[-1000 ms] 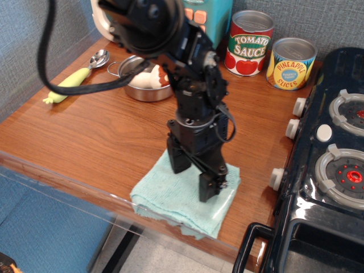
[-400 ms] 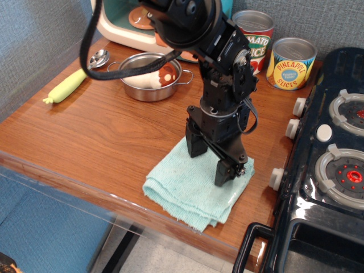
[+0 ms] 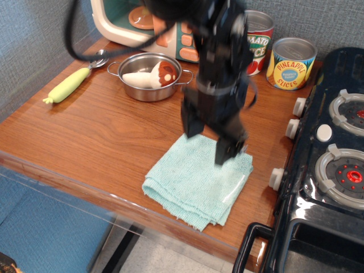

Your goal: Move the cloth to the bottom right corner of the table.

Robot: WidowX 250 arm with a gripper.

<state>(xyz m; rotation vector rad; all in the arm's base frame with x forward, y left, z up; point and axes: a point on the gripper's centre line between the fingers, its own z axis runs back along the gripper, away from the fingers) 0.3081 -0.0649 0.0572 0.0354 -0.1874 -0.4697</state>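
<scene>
The light aqua-blue cloth (image 3: 196,182) lies flat on the reddish-brown wood table (image 3: 91,136), near the front edge and close to the black toy stove. My gripper (image 3: 207,139) hangs just above the cloth's far edge, blurred by motion. Its two black fingers (image 3: 225,151) are spread apart with nothing between them. The cloth is not held.
A steel pot (image 3: 149,77) with food stands behind the cloth. A yellow-handled spoon (image 3: 74,81) lies at the left. A tomato sauce can (image 3: 257,42) and a pineapple can (image 3: 291,62) stand at the back. The black toy stove (image 3: 327,165) fills the right side. A toy appliance (image 3: 145,25) is at the back.
The gripper has risen off the cloth. The cloth had shifted a little right, then stayed where it lay.
</scene>
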